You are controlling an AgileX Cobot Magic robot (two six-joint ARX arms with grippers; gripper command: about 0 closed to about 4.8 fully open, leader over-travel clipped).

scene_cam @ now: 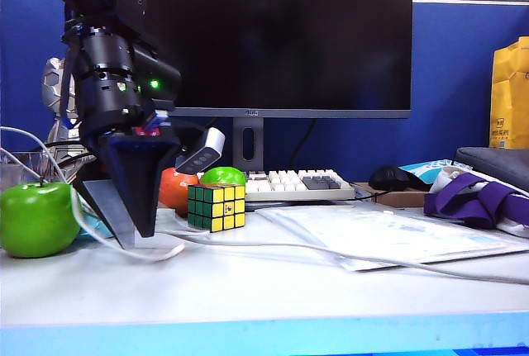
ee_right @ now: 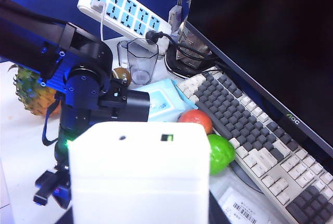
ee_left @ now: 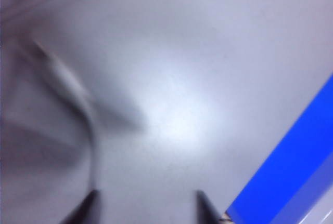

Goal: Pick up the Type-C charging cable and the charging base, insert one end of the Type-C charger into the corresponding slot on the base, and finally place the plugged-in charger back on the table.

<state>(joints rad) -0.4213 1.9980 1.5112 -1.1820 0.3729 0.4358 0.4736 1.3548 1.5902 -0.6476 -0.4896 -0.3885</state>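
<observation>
The white Type-C charging cable (scene_cam: 248,245) trails across the table (scene_cam: 248,306) and loops by the left arm. My left gripper (scene_cam: 132,236) points down at that loop with its tips near the tabletop. In the blurred left wrist view my left gripper (ee_left: 147,198) is open, its fingers wide apart over bare table with nothing between them, and a pale blurred cord (ee_left: 78,89) lies ahead. My right gripper (ee_right: 139,206) is shut on the charging base (ee_right: 138,172), a white block filling the near part of that view. The right gripper is outside the exterior view.
A green apple (scene_cam: 37,220) sits left of the left arm, a Rubik's cube (scene_cam: 216,207) just right of it. Behind are an orange fruit (scene_cam: 175,187), a keyboard (scene_cam: 293,184) and a monitor (scene_cam: 273,34). A clear sleeve of papers (scene_cam: 388,236) lies at the right.
</observation>
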